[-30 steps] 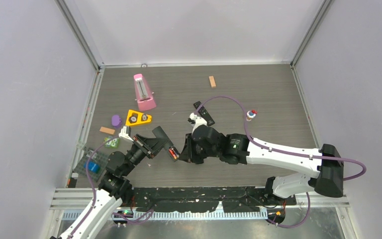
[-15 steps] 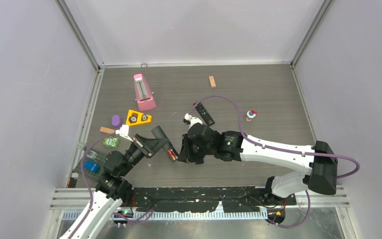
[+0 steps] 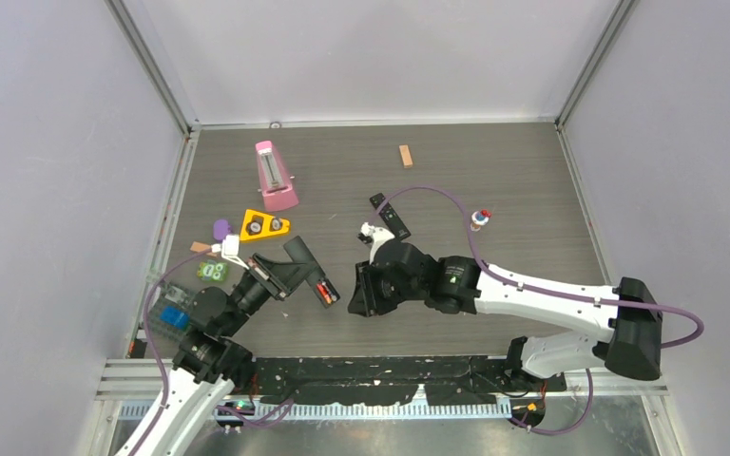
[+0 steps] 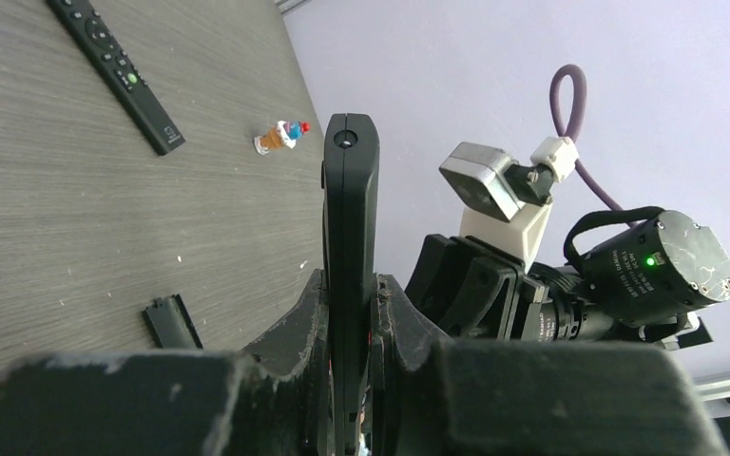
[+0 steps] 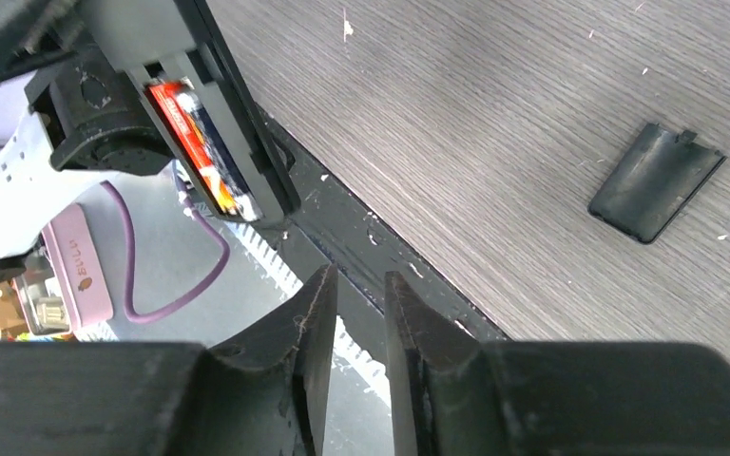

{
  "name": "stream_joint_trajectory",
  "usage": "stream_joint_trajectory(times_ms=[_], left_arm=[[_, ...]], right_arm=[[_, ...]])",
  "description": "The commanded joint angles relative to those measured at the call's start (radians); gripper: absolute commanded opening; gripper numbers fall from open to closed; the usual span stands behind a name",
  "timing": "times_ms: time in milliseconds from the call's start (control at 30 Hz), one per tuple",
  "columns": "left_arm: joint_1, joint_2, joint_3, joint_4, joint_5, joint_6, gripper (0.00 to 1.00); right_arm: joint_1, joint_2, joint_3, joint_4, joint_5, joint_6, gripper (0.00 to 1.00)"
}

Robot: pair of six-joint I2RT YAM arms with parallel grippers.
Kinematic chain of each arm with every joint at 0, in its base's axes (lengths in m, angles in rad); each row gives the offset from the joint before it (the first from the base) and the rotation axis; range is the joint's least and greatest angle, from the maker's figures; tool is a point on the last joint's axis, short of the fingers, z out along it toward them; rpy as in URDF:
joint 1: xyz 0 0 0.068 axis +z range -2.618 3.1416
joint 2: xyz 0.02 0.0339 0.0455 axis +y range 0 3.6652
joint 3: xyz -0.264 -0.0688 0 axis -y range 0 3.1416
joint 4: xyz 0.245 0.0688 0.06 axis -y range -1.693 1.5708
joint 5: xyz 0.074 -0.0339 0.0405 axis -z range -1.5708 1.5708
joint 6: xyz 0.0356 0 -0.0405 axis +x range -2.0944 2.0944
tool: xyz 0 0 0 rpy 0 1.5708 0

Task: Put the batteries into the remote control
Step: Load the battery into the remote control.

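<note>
My left gripper (image 3: 304, 271) is shut on a black remote control (image 3: 316, 283), gripping it by its broad faces and holding it above the table. The remote's open compartment faces my right gripper and holds red-and-dark batteries (image 5: 195, 147), which also show in the top view (image 3: 322, 291). My right gripper (image 3: 358, 291) is a short way right of the remote, its fingers (image 5: 318, 313) narrowly apart with nothing between them. The black battery cover (image 5: 656, 180) lies flat on the table, also seen in the left wrist view (image 4: 171, 323).
A second black remote (image 3: 390, 216) lies behind my right arm. A small toy figure (image 3: 478, 219), a wooden block (image 3: 405, 155), a pink metronome (image 3: 274, 176), a yellow triangular toy (image 3: 264, 225), a purple piece (image 3: 220, 228) and a green item (image 3: 212, 272) lie around.
My right gripper has drawn back to the right, off the remote, leaving a small gap. My left gripper with the remote has risen slightly.
</note>
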Motion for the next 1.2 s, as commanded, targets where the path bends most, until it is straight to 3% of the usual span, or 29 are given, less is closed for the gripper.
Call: stream_joint_trajectory(times_ms=[0, 133, 267, 433, 633, 967, 1167], left_arm=[[-0.004, -0.006, 0.066, -0.024, -0.015, 0.064, 0.0], [-0.004, -0.003, 0.074, -0.012, 0.023, 0.09, 0.0], [-0.004, 0.014, 0.136, -0.036, 0.156, 0.209, 0.0], [-0.004, 0.067, 0.199, -0.027, 0.291, 0.253, 0.0], [-0.004, 0.124, 0.214, 0.047, 0.391, 0.214, 0.0], [-0.004, 0.109, 0.189, 0.079, 0.409, 0.188, 0.0], [-0.004, 0.104, 0.2, 0.066, 0.402, 0.186, 0.0]], right_arm=[[-0.003, -0.07, -0.037, 0.104, -0.056, -0.045, 0.33], [-0.003, -0.102, -0.037, 0.232, -0.087, -0.055, 0.49], [-0.002, -0.137, -0.04, 0.271, -0.05, -0.097, 0.69], [-0.003, -0.154, -0.072, 0.353, -0.102, -0.179, 0.78], [-0.002, -0.127, -0.11, 0.465, -0.201, -0.268, 0.77], [-0.003, -0.099, -0.134, 0.506, -0.243, -0.213, 0.53], [-0.003, -0.085, -0.144, 0.505, -0.257, -0.214, 0.48]])
